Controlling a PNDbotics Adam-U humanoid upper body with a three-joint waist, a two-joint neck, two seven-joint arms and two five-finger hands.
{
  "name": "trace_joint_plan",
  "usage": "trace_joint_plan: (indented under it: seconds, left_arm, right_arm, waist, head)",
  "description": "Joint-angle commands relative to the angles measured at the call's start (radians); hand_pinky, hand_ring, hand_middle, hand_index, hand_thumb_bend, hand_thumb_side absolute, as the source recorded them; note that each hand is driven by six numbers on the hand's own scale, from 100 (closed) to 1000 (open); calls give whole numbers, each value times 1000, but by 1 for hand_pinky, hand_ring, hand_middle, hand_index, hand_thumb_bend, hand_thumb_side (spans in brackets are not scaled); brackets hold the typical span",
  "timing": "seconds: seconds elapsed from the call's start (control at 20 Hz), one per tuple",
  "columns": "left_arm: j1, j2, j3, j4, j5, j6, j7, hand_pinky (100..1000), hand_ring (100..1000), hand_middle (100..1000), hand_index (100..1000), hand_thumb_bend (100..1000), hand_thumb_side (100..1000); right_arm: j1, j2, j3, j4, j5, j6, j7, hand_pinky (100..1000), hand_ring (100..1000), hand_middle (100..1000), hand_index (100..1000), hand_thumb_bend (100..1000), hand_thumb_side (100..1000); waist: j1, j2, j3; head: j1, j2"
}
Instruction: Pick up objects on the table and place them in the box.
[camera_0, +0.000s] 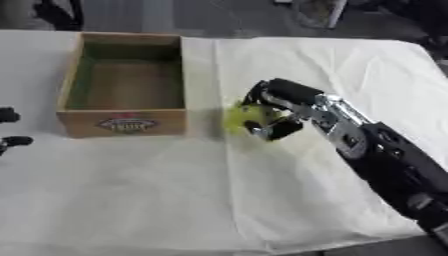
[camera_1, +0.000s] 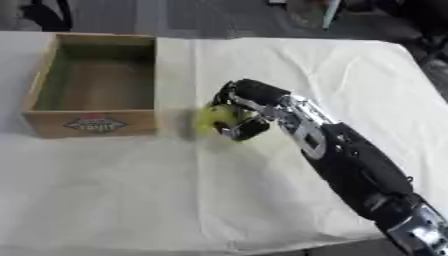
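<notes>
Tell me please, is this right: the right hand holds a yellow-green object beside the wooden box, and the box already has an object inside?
Not quite. The right hand does hold the yellow-green object beside the wooden box, but the left eye view shows nothing inside the box.

Right arm: black with silver joints, enters from the lower right corner and reaches diagonally up and left, forearm extended low over the white-clothed counter (camera_0: 131, 200). Right hand (camera_0: 278, 107): black, wrist bent, back of the hand uppermost, fingers curled downward around a small yellow-green rounded object (camera_0: 238, 116), thumb tucked below it. Left hand (camera_0: 10, 129): black, only fingertips show at the left edge of the left eye view, pointing right, apart from each other; absent from the right eye view.
</notes>
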Motion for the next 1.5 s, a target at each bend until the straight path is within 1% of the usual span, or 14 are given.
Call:
trace_joint_plan:
  seconds: [0.05, 0.3, 0.45, 0.55, 0.7, 0.9, 1.0, 1.1, 1.2, 1.3, 1.35, 1.4, 1.45, 1.5]
  left_arm:
    - [-13, 6, -3, -17, 6, -1, -2, 631, 912, 630, 702, 193, 627]
    - [-21, 4, -12, -17, 9, 0, -10, 631, 911, 630, 702, 192, 626]
    - [-37, 1, -24, -20, 12, 1, -20, 631, 911, 630, 702, 192, 621]
    - [-55, 0, -36, -23, 16, 2, -32, 630, 910, 629, 702, 192, 618]
    - [-82, -3, -53, -27, 24, 5, -49, 631, 909, 629, 702, 192, 611]
    - [-115, -8, -71, -36, 36, 7, -67, 631, 908, 629, 703, 190, 601]
    - [-129, -11, -79, -40, 41, 9, -75, 631, 907, 629, 703, 189, 597]
    - [-139, -14, -86, -44, 46, 10, -82, 630, 907, 629, 703, 189, 596]
    - [-143, -16, -91, -45, 48, 12, -87, 630, 907, 629, 702, 189, 598]
    - [-145, -19, -94, -45, 49, 13, -91, 630, 907, 628, 702, 188, 599]
    - [-145, -20, -96, -46, 49, 14, -93, 630, 907, 628, 702, 188, 599]
    - [-145, -22, -98, -46, 49, 14, -95, 630, 907, 628, 702, 188, 600]
    - [-145, -23, -99, -46, 49, 14, -96, 630, 907, 628, 702, 188, 600]
    - [-145, -24, -100, -46, 49, 15, -97, 630, 908, 628, 702, 188, 601]
  right_arm:
    - [-39, -56, -19, -80, -59, 15, 4, 146, 339, 365, 513, 100, 266]
    - [-117, -86, -33, -120, -139, 41, 10, 150, 343, 366, 516, 100, 249]
    - [-170, -83, -42, -94, -169, 53, 7, 151, 345, 364, 515, 100, 232]
    - [-196, -74, -44, -70, -177, 58, 1, 154, 347, 366, 517, 100, 233]
    - [-225, -59, -44, -16, -164, 63, -2, 158, 349, 370, 520, 100, 236]
    - [-263, -40, -48, 92, -122, 68, -19, 163, 352, 386, 535, 100, 240]
    - [-282, -30, -52, 155, -96, 67, -37, 172, 358, 403, 543, 100, 245]
    - [-303, -18, -55, 218, -63, 66, -59, 179, 363, 429, 562, 100, 249]
    - [-323, -1, -55, 269, -23, 62, -86, 193, 375, 488, 612, 100, 256]
    - [-339, 17, -50, 306, 29, 58, -113, 218, 397, 573, 693, 100, 280]
    - [-347, 28, -45, 321, 60, 58, -121, 236, 418, 637, 763, 100, 304]
    - [-354, 38, -41, 334, 90, 59, -126, 254, 442, 687, 807, 100, 320]
    - [-359, 49, -38, 345, 116, 60, -128, 293, 507, 751, 838, 100, 345]
    - [-364, 59, -33, 354, 138, 60, -124, 316, 556, 773, 849, 100, 351]
  waist:
    - [3, -16, 4]
    - [2, -14, 35]
    - [-2, -6, 68]
    - [-8, 1, 102]
    - [-18, 6, 163]
    - [-26, 12, 241]
    - [-28, 15, 273]
    - [-29, 18, 295]
    - [-27, 21, 306]
    - [-25, 24, 310]
    - [-24, 26, 310]
    - [-22, 27, 309]
    - [-21, 28, 309]
    - [-20, 29, 308]
  head:
    - [-3, -7]
    - [-12, -15]
    - [-34, -26]
    - [-59, -37]
    - [-95, -54]
    - [-135, -77]
    - [-152, -87]
    - [-165, -95]
    - [-172, -100]
    - [-176, -101]
    - [-177, -101]
    - [-178, -100]
    - [-179, -100]
    - [-180, -100]
